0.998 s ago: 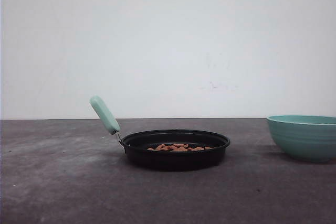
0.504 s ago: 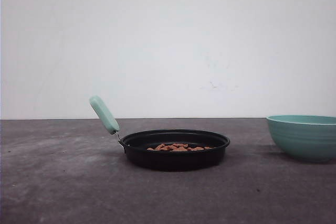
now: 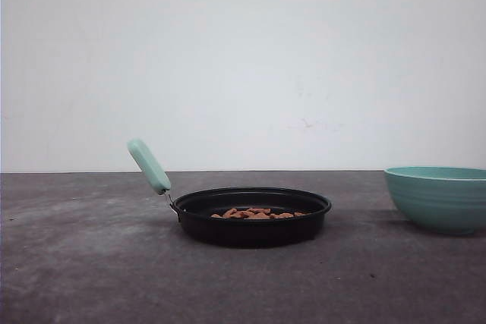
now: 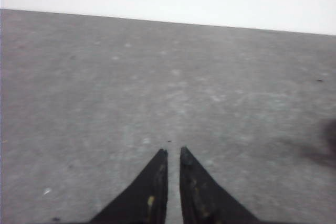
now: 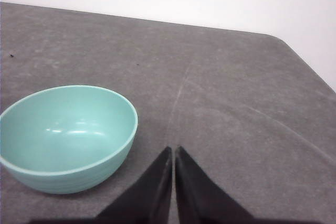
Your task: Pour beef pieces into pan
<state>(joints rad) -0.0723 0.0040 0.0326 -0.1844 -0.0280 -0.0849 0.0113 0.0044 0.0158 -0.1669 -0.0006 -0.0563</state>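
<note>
Left jaws: in the left wrist view the left gripper (image 4: pixel 173 153) shows two black, tapering, wedge-shaped fingers (image 4: pixel 152 192) drawn close, with only a thin slit between the tips and nothing held in it.
Left wrist surface: the bench (image 4: pixel 157 77) under those fingers is dull grey, matte and mottled with paler flecks; a plain white wall runs behind its far edge.
Right jaws: in the right wrist view the right gripper (image 5: pixel 174 150) has its black pointed fingers (image 5: pixel 191 192) nearly meeting at the tips, a hairline gap between them, gripping nothing.
Right wrist bowl: a teal bowl (image 5: pixel 65 135) stands upright on the bench just beside the fingers, apart from them; round, deep, smooth and glossy inside, faintly ribbed on the outer wall, with no contents.
Right wrist surface: the grey bench top carries fine pale scratch lines and ends in a rounded corner.
Front pan: the pan (image 3: pixel 250 229) sits flat on the bench near the middle; shallow, round, black, with a thin rolled rim.
Front handle: the short oblong mint-green handle (image 3: pixel 149 165) rises at a slant toward the left, joined to the rim by a slim metal neck.
Front beef: the beef pieces (image 3: pixel 254 214) lie inside the pan, a low heap of small, irregular reddish-brown chunks.
Front bowl: the teal bowl stands at the right edge, well apart from the pan.
</note>
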